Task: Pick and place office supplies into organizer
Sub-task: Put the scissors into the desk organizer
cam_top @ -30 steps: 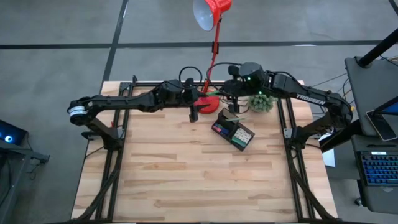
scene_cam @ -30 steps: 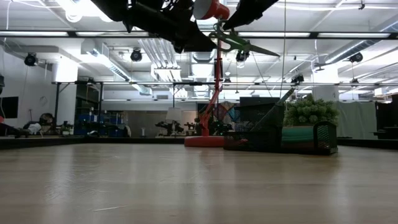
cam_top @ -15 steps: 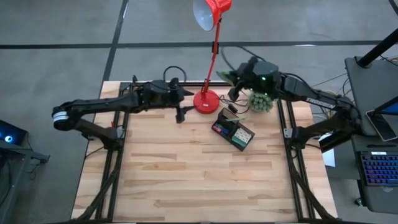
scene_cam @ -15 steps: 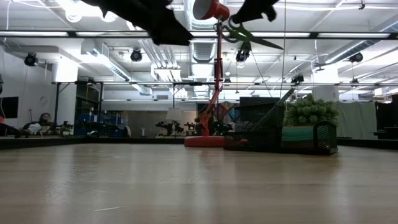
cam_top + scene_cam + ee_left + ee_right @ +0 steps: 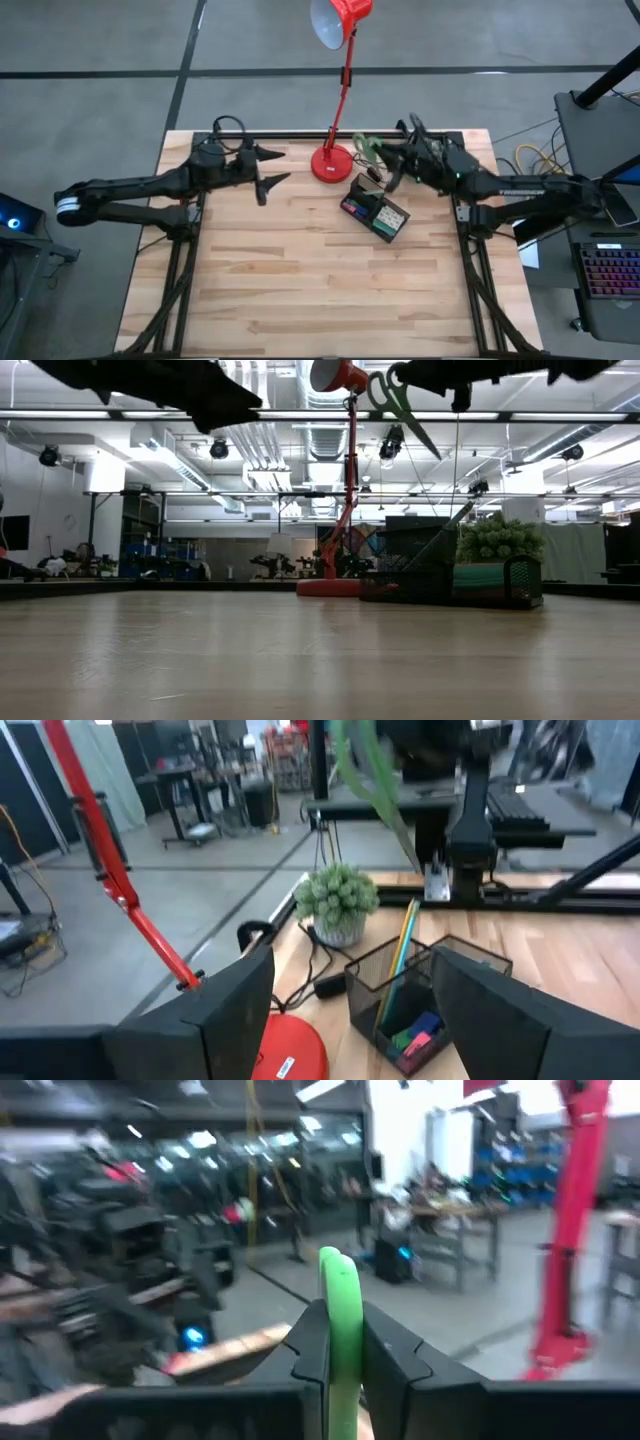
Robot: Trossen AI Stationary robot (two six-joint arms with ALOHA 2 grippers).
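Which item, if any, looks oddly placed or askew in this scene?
Only the green-handled scissors: the right gripper holds them in the air above the organizer, blades slanting downward. Nothing looks spilled or damaged.

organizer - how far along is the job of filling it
Mostly done, it seems: the organizer already holds a yellow pencil and small pink, blue and green pieces, and no loose supplies show on the table. In hand: the right gripper is shut on the green-handled scissors, held high. Left: lowering them in. The left gripper waits, jaws open.
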